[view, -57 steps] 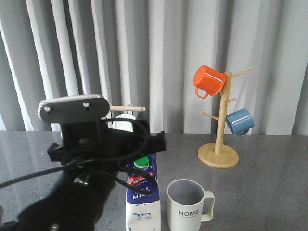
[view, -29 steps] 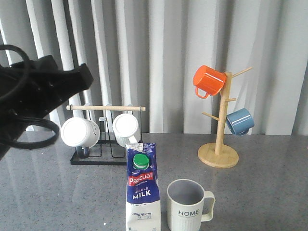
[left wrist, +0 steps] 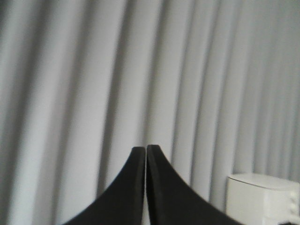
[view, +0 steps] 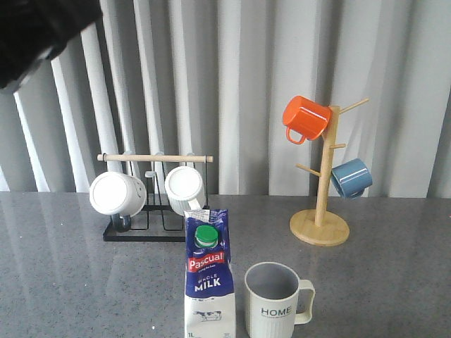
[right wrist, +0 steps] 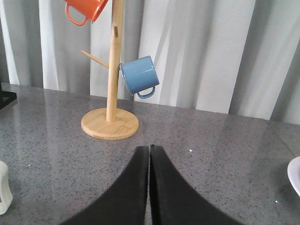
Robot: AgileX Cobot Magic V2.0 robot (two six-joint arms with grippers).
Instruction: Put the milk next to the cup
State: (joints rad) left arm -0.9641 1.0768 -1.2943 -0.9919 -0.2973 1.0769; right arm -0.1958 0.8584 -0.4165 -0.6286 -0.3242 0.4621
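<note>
Left gripper (left wrist: 146, 149): jaws pressed together, empty, raised toward the curtain (left wrist: 93, 70). Right gripper (right wrist: 149, 148): jaws pressed together, empty, low over the table (right wrist: 225, 154). The milk (view: 208, 278) stands upright just beside the cup (view: 275, 301), clear of both jaw sets

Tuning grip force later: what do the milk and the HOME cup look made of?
The milk: likely coated paperboard, from its folded gable top and printed faces, with a green plastic-looking cap. The cup: probably glazed ceramic, cream, smooth-sided, with a soft sheen.
</note>
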